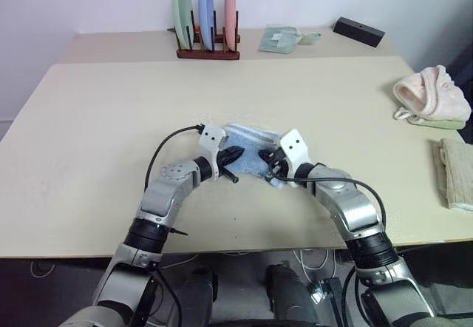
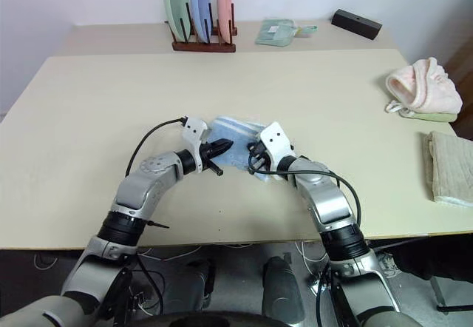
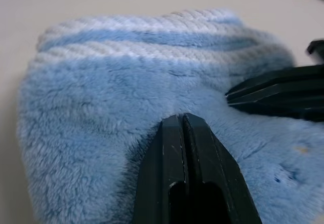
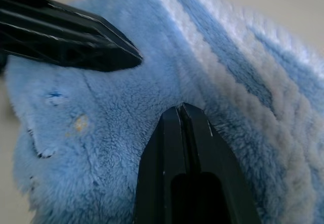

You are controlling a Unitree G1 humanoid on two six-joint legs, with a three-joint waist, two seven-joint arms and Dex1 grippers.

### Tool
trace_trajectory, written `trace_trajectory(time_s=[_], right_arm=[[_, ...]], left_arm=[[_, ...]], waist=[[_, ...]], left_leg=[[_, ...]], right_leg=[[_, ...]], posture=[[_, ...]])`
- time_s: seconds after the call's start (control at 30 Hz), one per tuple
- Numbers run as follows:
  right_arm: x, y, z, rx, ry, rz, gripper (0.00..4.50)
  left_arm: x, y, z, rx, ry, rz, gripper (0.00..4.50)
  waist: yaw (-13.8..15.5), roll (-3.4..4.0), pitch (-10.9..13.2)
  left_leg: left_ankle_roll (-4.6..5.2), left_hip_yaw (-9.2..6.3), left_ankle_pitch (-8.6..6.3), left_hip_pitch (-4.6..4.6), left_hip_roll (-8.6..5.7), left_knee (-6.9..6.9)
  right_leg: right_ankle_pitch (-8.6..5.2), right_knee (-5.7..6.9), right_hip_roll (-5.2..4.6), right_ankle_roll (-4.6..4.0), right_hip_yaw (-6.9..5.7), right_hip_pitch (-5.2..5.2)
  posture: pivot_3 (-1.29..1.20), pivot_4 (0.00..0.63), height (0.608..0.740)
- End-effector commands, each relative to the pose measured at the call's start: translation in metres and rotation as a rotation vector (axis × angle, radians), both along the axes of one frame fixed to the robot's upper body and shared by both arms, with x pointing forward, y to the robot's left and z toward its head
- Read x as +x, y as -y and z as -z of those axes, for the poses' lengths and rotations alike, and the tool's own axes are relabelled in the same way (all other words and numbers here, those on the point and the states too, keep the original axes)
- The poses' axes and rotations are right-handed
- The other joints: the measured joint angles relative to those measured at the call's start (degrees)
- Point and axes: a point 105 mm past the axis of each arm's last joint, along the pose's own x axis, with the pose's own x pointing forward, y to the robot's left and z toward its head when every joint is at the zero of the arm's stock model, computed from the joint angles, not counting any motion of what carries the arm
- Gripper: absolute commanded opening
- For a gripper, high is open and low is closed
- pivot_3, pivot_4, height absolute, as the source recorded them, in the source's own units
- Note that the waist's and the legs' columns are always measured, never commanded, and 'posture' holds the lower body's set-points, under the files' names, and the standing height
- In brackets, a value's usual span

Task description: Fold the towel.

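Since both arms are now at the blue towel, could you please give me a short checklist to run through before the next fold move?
1. Left gripper shut: ok, fingers together at the towel.
2. Right gripper shut: ok, tips on the pile.
3. Cloth pinched between the fingers: cannot tell.
4. Grippers apart from each other: ok, close but not touching.
5. Towel on the table, away from its edges: ok.
6. Pink towel and plate rack well away: ok.
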Motion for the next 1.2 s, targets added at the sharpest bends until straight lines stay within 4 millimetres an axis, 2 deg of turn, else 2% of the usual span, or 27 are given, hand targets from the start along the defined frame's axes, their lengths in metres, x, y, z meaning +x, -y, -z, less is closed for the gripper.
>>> trace_trajectory(time_s=[0.03,0.1,0.2,0.3,0.43,0.53,0.57,0.7,0.83,0.93,1.07,1.13,1.2], right_arm=[[-0.003,0.007,0.010,-0.040,-0.003,0.013,0.00],[-0.003,0.009,0.006,-0.053,0.027,0.009,0.00],[-0.003,0.014,-0.010,-0.009,0.067,0.010,0.00],[-0.009,0.022,-0.038,0.086,0.082,-0.001,0.72],[-0.018,0.038,-0.053,0.162,0.032,0.035,2.64],[-0.026,0.042,-0.049,0.210,-0.073,0.059,4.14],[-0.028,0.042,-0.045,0.225,-0.112,0.074,4.44],[-0.022,0.041,-0.034,0.327,-0.243,0.168,4.44],[-0.015,0.026,-0.026,0.364,-0.303,0.171,4.44],[-0.010,0.013,-0.020,0.394,-0.350,0.171,4.44],[-0.008,-0.006,-0.026,0.463,-0.383,0.118,4.44],[-0.008,-0.011,-0.027,0.476,-0.389,0.102,3.92],[-0.007,-0.013,-0.029,0.499,-0.392,0.100,3.15]], left_arm=[[0.001,-0.013,0.009,-0.001,-0.009,-0.049,0.08],[-0.001,-0.016,0.007,-0.016,-0.001,-0.049,0.08],[-0.001,-0.022,-0.004,-0.063,0.031,-0.060,0.08],[0.001,-0.041,-0.030,-0.131,0.092,-0.099,0.00],[-0.009,-0.067,-0.043,-0.096,0.149,-0.085,0.00],[-0.024,-0.082,-0.043,-0.039,0.147,-0.020,0.00],[-0.031,-0.084,-0.043,-0.015,0.144,0.018,0.00],[-0.053,-0.082,-0.039,0.032,0.122,0.134,0.00],[-0.066,-0.074,-0.038,0.045,0.110,0.186,0.00],[-0.068,-0.073,-0.037,0.039,0.108,0.175,0.00],[-0.067,-0.071,-0.037,0.028,0.113,0.154,0.00],[-0.069,-0.069,-0.037,0.027,0.115,0.155,0.00],[-0.070,-0.068,-0.037,0.029,0.120,0.152,0.00]], waist=[[0.00,0.03,-0.02],[-0.01,0.04,-0.03],[-0.06,0.04,-0.03],[-0.03,0.06,-0.01],[-0.08,0.06,-0.01],[-0.02,0.06,-0.01],[-0.01,0.06,-0.01],[-0.01,0.07,0.00],[-0.03,0.10,0.02],[-0.10,0.10,0.02],[-0.18,0.10,0.02],[-0.20,0.10,0.02],[-0.18,0.10,0.02]], left_leg=[[0.00,0.00,0.00,0.01,0.00,0.00],[0.00,0.00,0.00,0.01,0.00,0.01],[0.00,0.00,0.00,0.01,0.00,0.01],[0.00,-0.01,0.00,-0.02,0.00,0.01],[0.01,-0.01,0.00,-0.06,0.02,-0.01],[0.01,-0.01,-0.01,-0.06,0.02,-0.04],[0.01,-0.01,-0.01,-0.06,0.02,-0.04],[0.02,-0.01,-0.01,-0.08,0.02,-0.04],[0.02,-0.01,-0.01,-0.09,0.02,-0.03],[0.02,-0.01,-0.01,-0.08,0.02,-0.06],[0.02,-0.01,-0.01,-0.08,0.02,-0.06],[0.02,-0.01,-0.01,-0.08,0.02,-0.07],[0.02,-0.01,-0.01,-0.08,0.02,-0.08]], right_leg=[[0.00,0.03,0.00,0.00,0.00,0.00],[0.00,0.03,0.00,0.00,0.00,0.00],[0.00,0.03,0.00,0.00,0.00,0.00],[0.00,0.04,0.00,0.00,0.00,-0.02],[0.00,0.08,0.00,0.00,0.00,-0.12],[-0.01,0.07,0.00,0.00,0.00,-0.10],[-0.01,0.07,0.00,0.00,0.00,-0.10],[-0.01,0.08,0.00,-0.02,0.00,-0.13],[-0.01,0.07,0.00,-0.03,0.01,-0.12],[-0.01,0.07,0.00,-0.03,0.01,-0.14],[0.00,0.10,0.00,-0.02,0.01,-0.16],[0.00,0.11,0.00,-0.02,0.01,-0.17],[0.00,0.11,0.01,-0.02,0.00,-0.18]], posture=[[0.00,0.150,0.740],[0.00,0.150,0.740],[0.00,0.150,0.740],[0.00,0.150,0.740],[0.00,0.150,0.740],[0.00,0.150,0.740],[0.00,0.150,0.740],[0.00,0.150,0.740],[0.00,0.150,0.740],[0.00,0.150,0.740],[0.00,0.150,0.740],[0.00,0.150,0.740],[0.00,0.150,0.740]])
